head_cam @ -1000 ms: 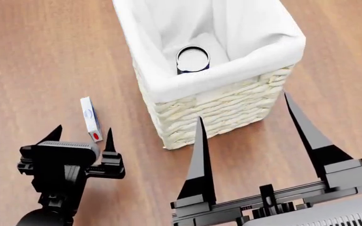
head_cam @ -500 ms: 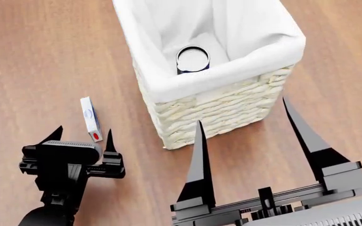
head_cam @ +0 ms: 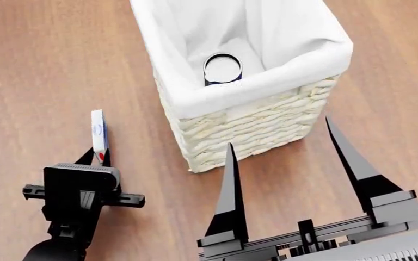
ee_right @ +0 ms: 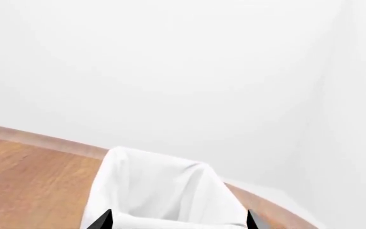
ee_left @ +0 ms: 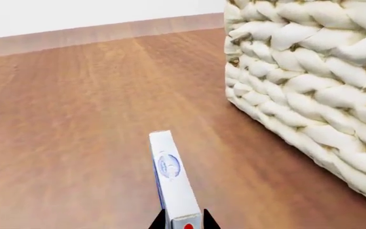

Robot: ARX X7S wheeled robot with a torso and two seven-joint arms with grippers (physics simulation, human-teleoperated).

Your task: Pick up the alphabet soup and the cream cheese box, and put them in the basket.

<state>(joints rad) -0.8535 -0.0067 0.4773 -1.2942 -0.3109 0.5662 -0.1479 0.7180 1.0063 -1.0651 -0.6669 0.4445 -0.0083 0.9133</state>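
The cream cheese box, white with a blue oval and a red mark, stands on its thin edge on the wood floor left of the basket. My left gripper is shut on its red-marked end. In the left wrist view the box runs away from the gripper, a fingertip on each side. The alphabet soup stands upright inside the basket, its pale top showing. My right gripper is open and empty, near the basket's front wall; it also shows in the right wrist view.
The wicker wall of the basket stands close beside the box. The white liner fills the bottom of the right wrist view. Wood floor lies all around, with a white wall at the far side.
My left gripper has closed on the cream cheese box. The right gripper has sunk slightly.
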